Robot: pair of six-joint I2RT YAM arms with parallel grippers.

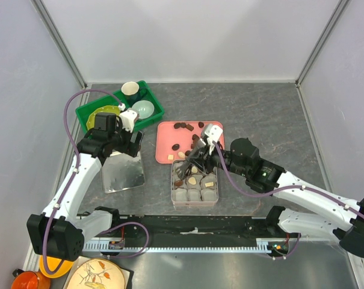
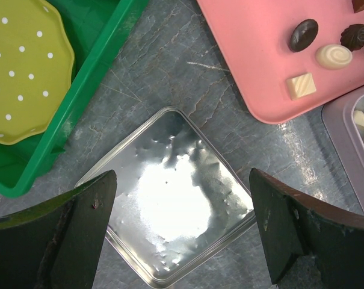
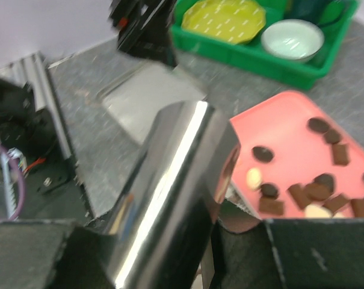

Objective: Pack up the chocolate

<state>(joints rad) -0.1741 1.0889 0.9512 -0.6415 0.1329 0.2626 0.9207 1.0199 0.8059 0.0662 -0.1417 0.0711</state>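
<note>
Gripping shiny metal object with right tool [image 1: 192, 159], beside pink tray [image 1: 165, 144] of chocolate [image 1: 182, 126]; left tool [image 2: 182, 186] released above lid [image 1: 123, 174].

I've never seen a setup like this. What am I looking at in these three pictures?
Two robot arms are bolted to a table, each ending in a two-finger gripper. One picture looks down from above; the other two come from cameras on each wrist. On the table sit a pink tray of chocolates, a tin holding some chocolates, a silver lid, and a green bin with dishes. The left gripper hangs open above the lid, holding nothing. The right gripper appears closed on a shiny metal object, though that view is blurred.
</note>
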